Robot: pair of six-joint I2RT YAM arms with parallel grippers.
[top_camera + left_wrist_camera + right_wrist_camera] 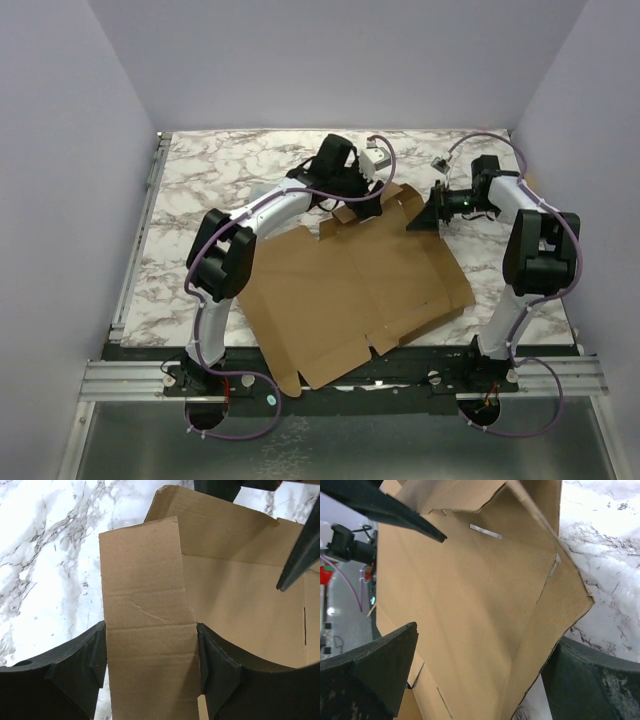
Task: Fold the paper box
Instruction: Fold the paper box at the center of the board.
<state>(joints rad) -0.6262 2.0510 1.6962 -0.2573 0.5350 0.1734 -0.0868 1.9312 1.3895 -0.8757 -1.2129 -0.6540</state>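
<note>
Two arms at the raised far edge of an unfolded cardboard box.

The paper box (350, 290), a plain brown die-cut cardboard sheet, lies mostly flat on the white marble-patterned table (200, 180), between the two arms; its near corner hangs over the table's near edge, and its far flaps are tilted up. The left gripper (151, 627) is clamped across a narrow creased cardboard flap (142, 580) at the far edge of the sheet, right of its middle, with both black fingers touching the flap's side edges. The right gripper (485, 635) has its fingers wide apart, straddling the lifted far right corner of the paper box, without clearly gripping it.
</note>
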